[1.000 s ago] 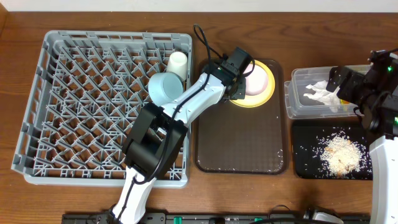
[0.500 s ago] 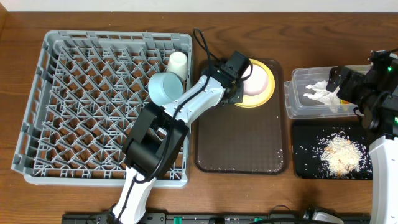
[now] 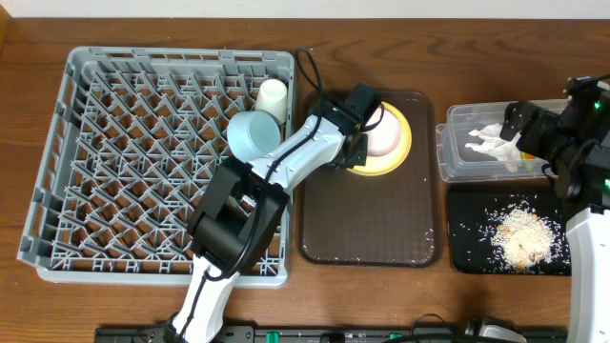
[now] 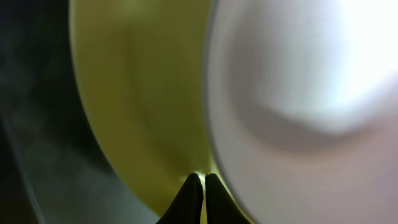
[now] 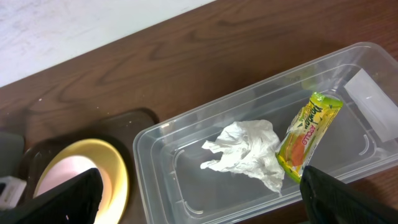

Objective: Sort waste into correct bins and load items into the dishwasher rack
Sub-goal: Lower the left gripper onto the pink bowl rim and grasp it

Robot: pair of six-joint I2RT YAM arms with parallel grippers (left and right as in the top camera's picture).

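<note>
Fig.: loading phase, read L to R. At far L the dishwasher rack (image 3: 143, 171) is set on the counter (image 3: 38, 305). Only its rear R corner is occupied, by the cream cup (image 3: 273, 97) and, just in front of it, the light blue bowl (image 3: 250, 135). The rest of the grid is seen bare, so ample room is offered toward L and front. The left arm (image 3: 286, 157) is laid diagonally over the rack's R wall. The left hand (image 3: 360, 141) is placed at the L edge of the yellow plate (image 3: 400, 157), which lies at the rear of the brown tray (image 3: 372, 224) w/ the pale pink bowl on it. In the wrist view the fingertips (image 4: 191, 196) are shown pressed together at the seam between plate and bowl; whether a thin rim is pinched cannot be told. No chopsticks can be made out. Further R, napkin (image 3: 491, 143) and snack wrapper (image 5: 309, 134) are contained in the clear tub (image 3: 448, 157), and the rice scraps (image 3: 519, 233) in the black tub (image 3: 467, 205) in front of it. Over the clear tub the right hand (image 3: 510, 129) is hung w/ jaws spread wide, nothing held. Sorting is thus judged approx. done, w/ plate and bowl the pieces in hand. A lift over the tray's raised lip and the adjoining rack wall would be called for next, w/ blue bowl and cream cup avoided. The stacked bowl could slide if the plate is tilted.
</note>
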